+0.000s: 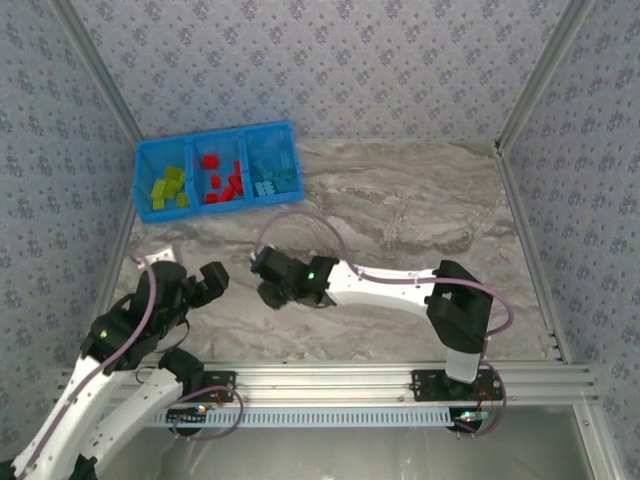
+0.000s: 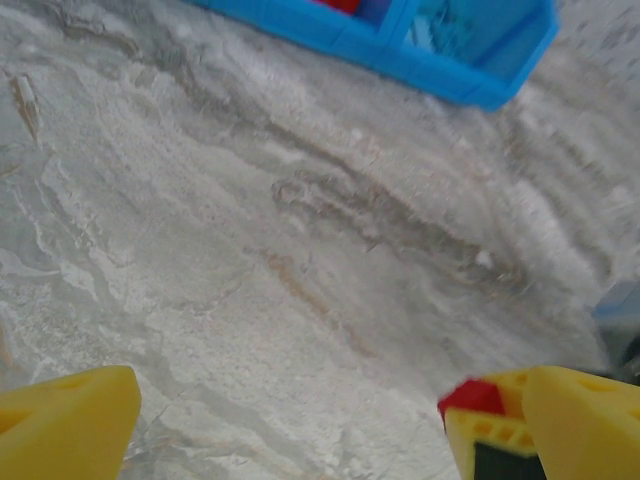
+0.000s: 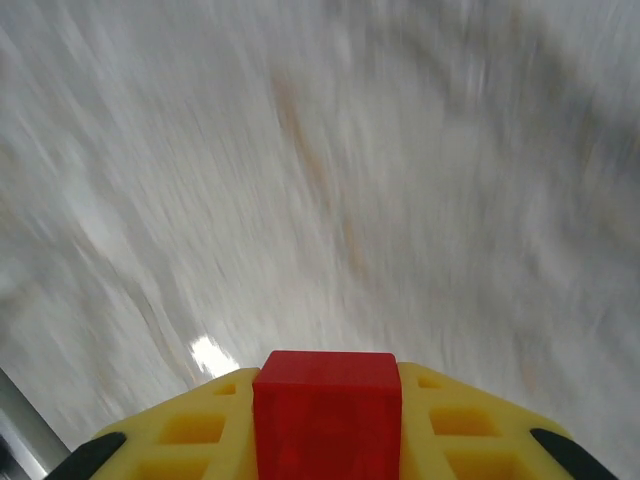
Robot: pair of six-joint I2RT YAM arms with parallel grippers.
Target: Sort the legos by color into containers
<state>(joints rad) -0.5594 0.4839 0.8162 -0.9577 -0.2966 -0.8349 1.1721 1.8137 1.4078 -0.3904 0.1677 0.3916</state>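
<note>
The blue bin (image 1: 143, 170) stands at the table's far left, its containers side by side. Lime green legos (image 1: 168, 188) lie in the left one, red legos (image 1: 222, 183) in the middle one, light blue legos (image 1: 274, 177) in the right one. My right gripper (image 3: 326, 385) is shut on a red lego (image 3: 326, 425) and hovers over the table's middle (image 1: 266, 280). My left gripper (image 2: 290, 400) (image 1: 212, 283) is open, nothing between its fingers, just left of the right gripper. A small red piece (image 2: 470, 397) shows at its right fingertip; what it is I cannot tell.
The bin's near wall (image 2: 470, 85) crosses the top of the left wrist view. Bare marble table (image 1: 420, 200) stretches right of the bin. Patterned walls and metal rails (image 1: 525, 250) bound the table.
</note>
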